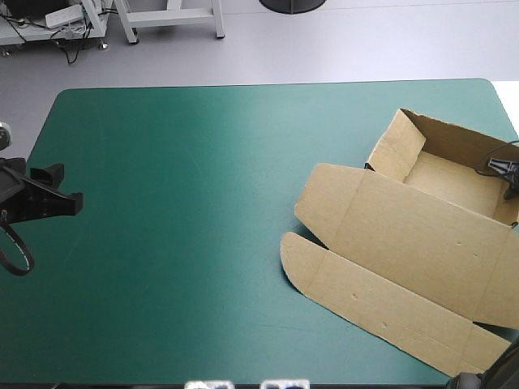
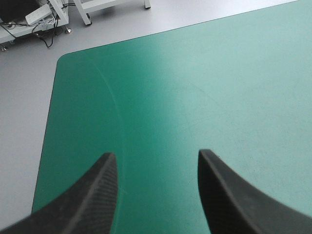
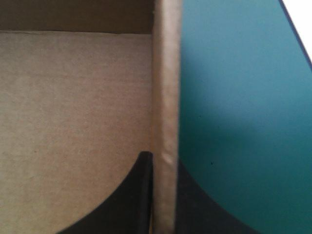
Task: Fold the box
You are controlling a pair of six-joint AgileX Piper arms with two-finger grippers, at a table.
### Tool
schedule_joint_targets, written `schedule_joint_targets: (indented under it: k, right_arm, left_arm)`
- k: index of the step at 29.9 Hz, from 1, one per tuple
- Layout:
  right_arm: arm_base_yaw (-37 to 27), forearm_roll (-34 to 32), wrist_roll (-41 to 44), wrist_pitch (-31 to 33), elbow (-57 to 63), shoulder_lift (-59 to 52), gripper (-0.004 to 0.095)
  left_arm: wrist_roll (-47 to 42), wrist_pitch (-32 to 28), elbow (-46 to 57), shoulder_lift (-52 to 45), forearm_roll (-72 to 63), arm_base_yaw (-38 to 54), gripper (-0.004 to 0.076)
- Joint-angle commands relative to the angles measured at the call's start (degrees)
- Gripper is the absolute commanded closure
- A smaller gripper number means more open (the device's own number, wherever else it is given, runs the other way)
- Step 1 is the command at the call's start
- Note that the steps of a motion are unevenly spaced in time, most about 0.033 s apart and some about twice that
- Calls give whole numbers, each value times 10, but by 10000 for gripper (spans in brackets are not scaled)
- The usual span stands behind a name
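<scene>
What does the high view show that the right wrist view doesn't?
Only the high view: most of the box, its lid lying flat, and the left gripper near the table's left edge. Only the right wrist view: the right gripper shut on the box's raised wall, one finger inside, one outside. Both: brown board on the teal-green cover.

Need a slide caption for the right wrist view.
Right gripper shut on a raised wall of the box, tray floor to one side, teal-green cover to the other.

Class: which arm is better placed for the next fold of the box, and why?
Right. Its jaws are shut on a wall of the box; the left arm hovers open over bare teal-green cover, far off.
</scene>
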Motion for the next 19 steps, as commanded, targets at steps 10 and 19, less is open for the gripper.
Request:
schedule_joint_targets:
  k: [10,19]
  right_arm:
    - [-1,-71,-50,-96,42,-30,795]
    - [-1,-91,-67,-89,17,-32,554]
  left_arm:
    - [-10,24,-10,15,-1,-2,358]
    - [-10,24,-10,25,-1,-2,358]
